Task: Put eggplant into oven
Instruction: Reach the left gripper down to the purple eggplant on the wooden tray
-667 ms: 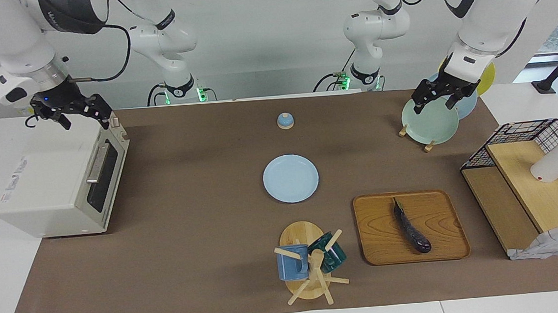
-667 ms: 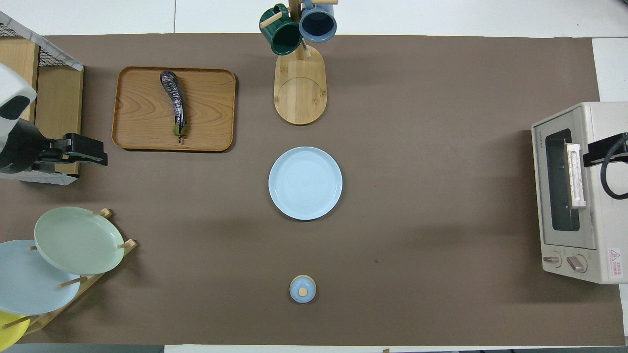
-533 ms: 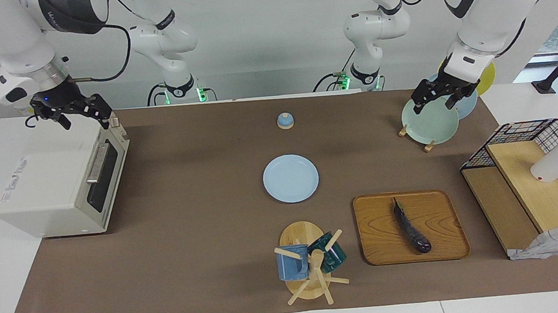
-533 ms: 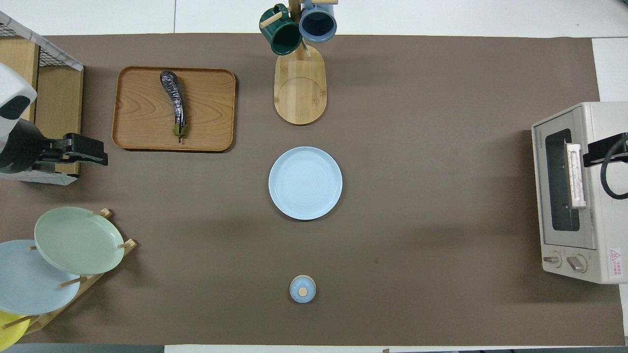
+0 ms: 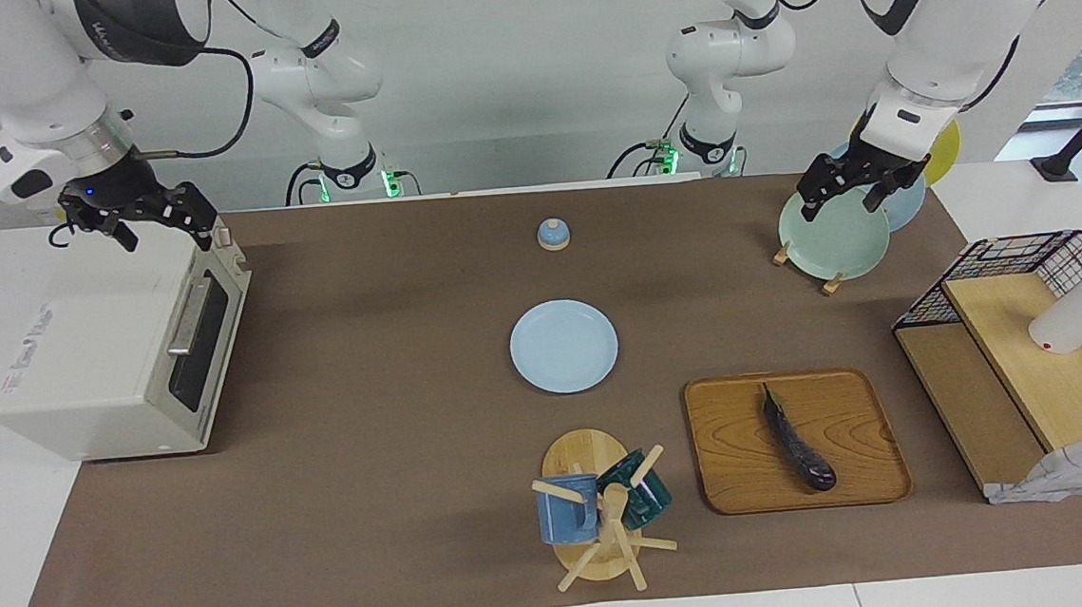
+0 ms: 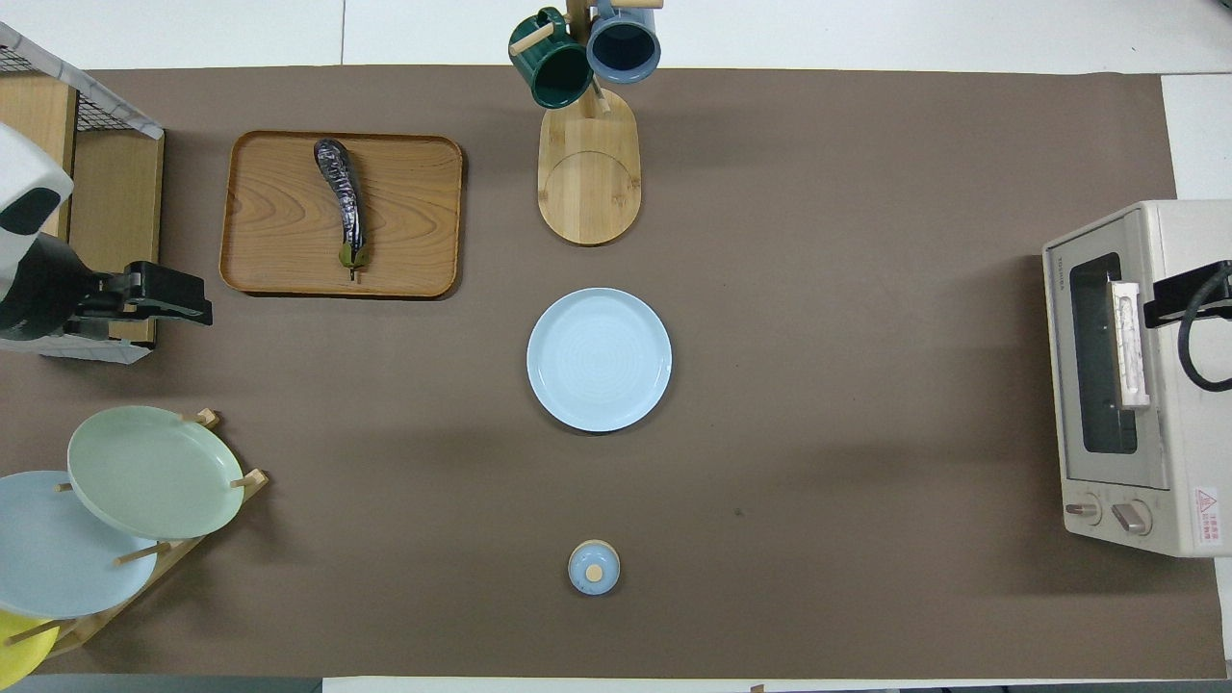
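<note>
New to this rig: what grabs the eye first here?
Probably the dark eggplant, lying alone on the wooden tray toward the left arm's end of the table. Next the white oven, door closed, at the right arm's end. The open right gripper hangs over the oven's top; the open left gripper hangs beside the plate rack.

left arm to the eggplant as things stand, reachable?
Probably yes. The eggplant lies uncovered on the wooden tray at the left arm's end of the table, nothing over it. The left tool, open, hangs beside the plate rack.
</note>
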Robot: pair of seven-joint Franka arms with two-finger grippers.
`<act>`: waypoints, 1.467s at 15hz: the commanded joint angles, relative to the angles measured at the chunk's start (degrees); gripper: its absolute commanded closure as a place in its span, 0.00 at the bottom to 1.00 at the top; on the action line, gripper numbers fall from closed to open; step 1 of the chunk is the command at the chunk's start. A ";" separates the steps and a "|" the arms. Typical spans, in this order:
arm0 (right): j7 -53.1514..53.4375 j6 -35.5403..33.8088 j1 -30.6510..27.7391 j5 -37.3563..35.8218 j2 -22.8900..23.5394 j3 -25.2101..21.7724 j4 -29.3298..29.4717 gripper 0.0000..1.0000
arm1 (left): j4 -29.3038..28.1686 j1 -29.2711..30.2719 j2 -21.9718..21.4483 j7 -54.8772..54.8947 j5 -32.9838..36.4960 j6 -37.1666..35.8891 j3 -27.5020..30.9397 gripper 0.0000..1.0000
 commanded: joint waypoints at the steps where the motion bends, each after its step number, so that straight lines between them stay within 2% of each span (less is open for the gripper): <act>1: -1.34 -0.30 -0.28 1.31 -0.95 -0.03 -0.79 0.00 | -0.63 -0.06 -0.13 -0.69 0.60 0.64 -0.10 0.00; 4: -1.34 -0.30 -0.28 1.31 -0.95 -0.03 -0.88 0.00 | -0.81 -0.15 0.05 -0.42 0.60 4.58 -0.10 0.00; 7: -1.34 -0.30 -0.28 1.31 -0.95 -0.03 -0.88 0.00 | -0.81 -0.24 0.66 -0.34 0.68 5.47 -0.10 0.00; 10: -1.34 -0.30 -0.28 1.31 -0.95 -0.03 -0.79 0.00 | -0.20 -0.24 3.90 -0.07 0.68 7.93 -0.19 0.00; 13: -1.34 -0.30 -0.28 1.31 -0.95 -0.03 -0.79 0.00 | 3.22 -0.33 10.83 -0.16 1.03 9.95 -0.19 0.00; 16: -1.34 -0.30 -0.28 1.31 -0.95 -0.03 -0.79 0.00 | 10.24 -0.33 19.80 -0.16 0.86 10.30 -0.19 0.00; 20: -1.34 -0.30 -0.28 1.31 -0.95 -0.03 -0.79 0.00 | 11.67 -1.64 27.19 -0.34 0.77 17.85 -0.02 0.00; 22: -1.34 -0.30 -0.28 1.31 -0.95 -0.03 -0.79 0.00 | 14.11 -1.99 31.40 -0.95 0.77 19.35 -0.01 0.00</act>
